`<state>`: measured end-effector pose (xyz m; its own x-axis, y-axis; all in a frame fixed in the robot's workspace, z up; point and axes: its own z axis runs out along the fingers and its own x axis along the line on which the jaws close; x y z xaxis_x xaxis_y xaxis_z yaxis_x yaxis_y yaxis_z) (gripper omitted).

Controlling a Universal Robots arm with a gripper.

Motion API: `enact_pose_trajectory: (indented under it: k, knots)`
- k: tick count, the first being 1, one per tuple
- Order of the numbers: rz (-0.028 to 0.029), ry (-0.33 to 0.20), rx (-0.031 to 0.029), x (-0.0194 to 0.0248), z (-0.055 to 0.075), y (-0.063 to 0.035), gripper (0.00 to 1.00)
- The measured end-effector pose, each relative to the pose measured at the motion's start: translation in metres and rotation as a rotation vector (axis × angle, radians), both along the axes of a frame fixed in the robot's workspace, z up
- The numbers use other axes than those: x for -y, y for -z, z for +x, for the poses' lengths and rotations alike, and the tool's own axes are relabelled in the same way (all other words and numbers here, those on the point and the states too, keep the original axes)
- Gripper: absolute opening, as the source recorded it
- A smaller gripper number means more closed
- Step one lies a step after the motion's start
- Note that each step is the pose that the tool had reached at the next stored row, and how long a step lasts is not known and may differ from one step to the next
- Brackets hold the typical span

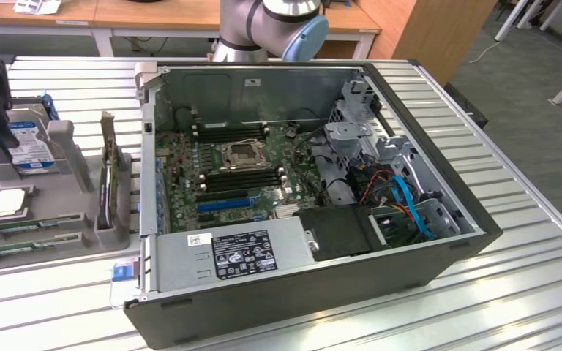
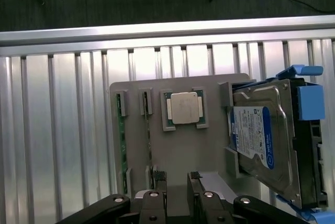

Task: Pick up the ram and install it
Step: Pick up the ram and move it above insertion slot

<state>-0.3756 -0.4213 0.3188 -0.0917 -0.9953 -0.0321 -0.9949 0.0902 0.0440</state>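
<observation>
Hovering over the grey holder [image 2: 178, 150], the gripper [image 2: 177, 185] has its fingers spread, nothing between them.
And the ram [image 2: 121, 145]?
On edge in the holder's slots, beside the processor [image 2: 184, 108], likely so the fingers can pinch its thin board.

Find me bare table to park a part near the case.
Bare slats: the wide strip between the computer case and the table edge at the exterior view's right, and the near corner beside it. Crowded: the gray holder with hard drive, processor and ram.
</observation>
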Motion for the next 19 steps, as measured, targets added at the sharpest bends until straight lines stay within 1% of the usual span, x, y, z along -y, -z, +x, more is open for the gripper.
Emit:
enact_pose_trajectory:
  k: [4,9,11,19]
  knots:
    - [0.0001,-0.002,0.0000,0.0000,0.000,0.0058,0.30]
    - [0.0000,-0.002,-0.0001,0.0000,0.000,0.0060,0.30]
    - [0.0002,-0.002,0.0001,0.0000,0.000,0.0078,0.30]
    - [0.0001,-0.002,0.0001,0.0000,0.000,0.0191,0.30]
